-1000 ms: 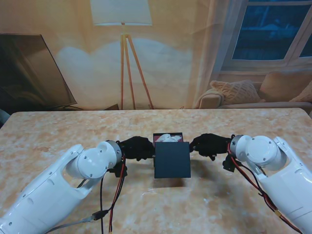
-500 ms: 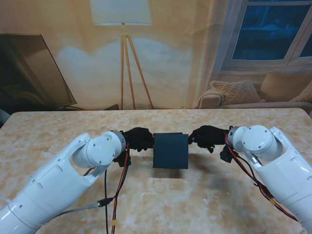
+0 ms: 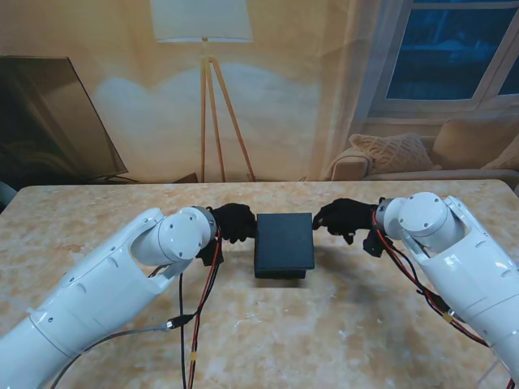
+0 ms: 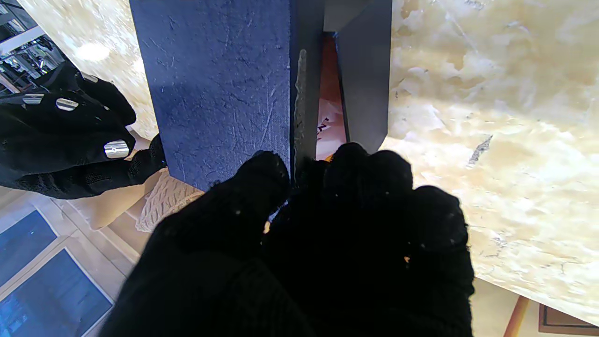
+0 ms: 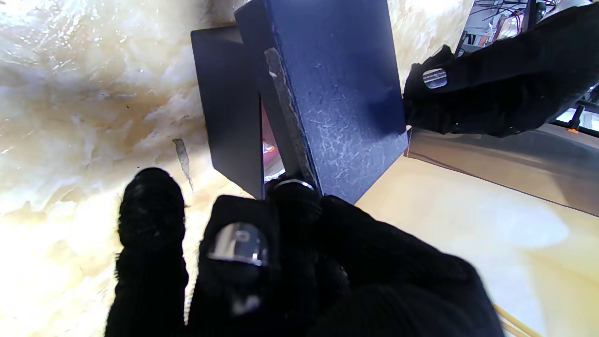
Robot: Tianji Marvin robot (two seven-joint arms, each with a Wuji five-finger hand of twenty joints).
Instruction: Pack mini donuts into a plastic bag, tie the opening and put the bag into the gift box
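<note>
The left hand [image 3: 233, 222], in a black glove, pinches the left edge of the gift box lid [image 3: 284, 240], thumb on top and the other fingers curled under the rim, as the left wrist view shows [image 4: 327, 224]. The right hand [image 3: 345, 219] pinches the opposite, right edge of the same lid in the same manner, with fingertips pressed together against the rim [image 5: 281, 234]. Both hands are closed on the lid, one on each side.

The dark blue lid sits over the gift box [image 4: 362, 79] at the middle of the marble-patterned table [image 3: 365, 324], but not fully seated: both wrist views show it tilted, with a wedge-shaped gap between the lid's rim and the box wall [image 5: 229, 107]. Through that gap a reddish inner lining and something pale with small dark markings are visible [image 4: 330, 124]; whether that is the plastic bag cannot be told. From the stand's view the lid hides the box's contents completely.

Red and black cables [image 3: 195, 316] hang from the left wrist to the table nearer to me. Beyond the table's far edge stand a tripod floor lamp [image 3: 207, 97], a dark screen [image 3: 49, 121] at far left and a cushioned sofa [image 3: 405, 154] under a window at far right.
</note>
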